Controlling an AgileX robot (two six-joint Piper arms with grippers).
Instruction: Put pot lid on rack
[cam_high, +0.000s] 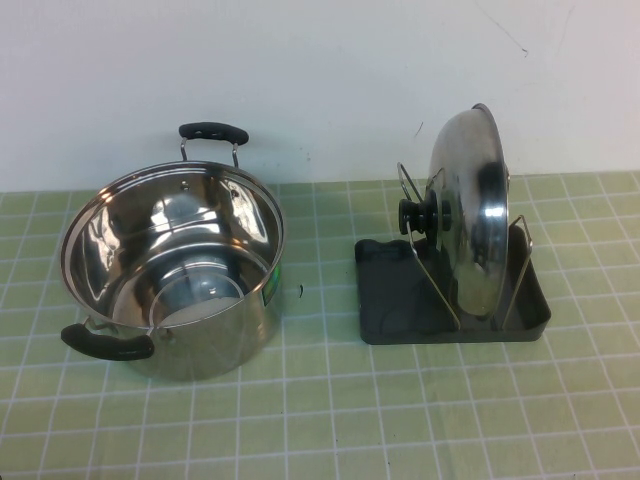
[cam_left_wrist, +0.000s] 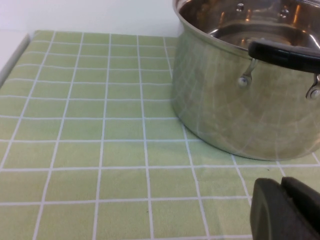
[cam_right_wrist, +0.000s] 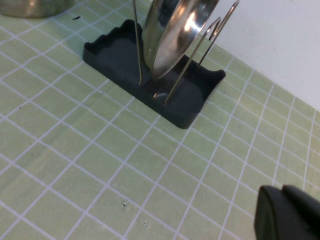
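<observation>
The shiny steel pot lid (cam_high: 470, 205) stands on edge between the two wire loops of the dark grey rack (cam_high: 385, 300), its black knob (cam_high: 418, 216) facing left. It also shows in the right wrist view (cam_right_wrist: 175, 35), upright in the rack (cam_right_wrist: 120, 52). My left gripper (cam_left_wrist: 282, 187) is shut and empty, low over the mat beside the pot (cam_left_wrist: 240, 100). My right gripper (cam_right_wrist: 282, 192) is shut and empty, over the mat well away from the rack. Neither gripper shows in the high view.
The open steel pot (cam_high: 170, 265) with two black handles stands on the left of the green checked mat (cam_high: 330, 420). A white wall runs along the back. The rack stands to the pot's right with a gap between them.
</observation>
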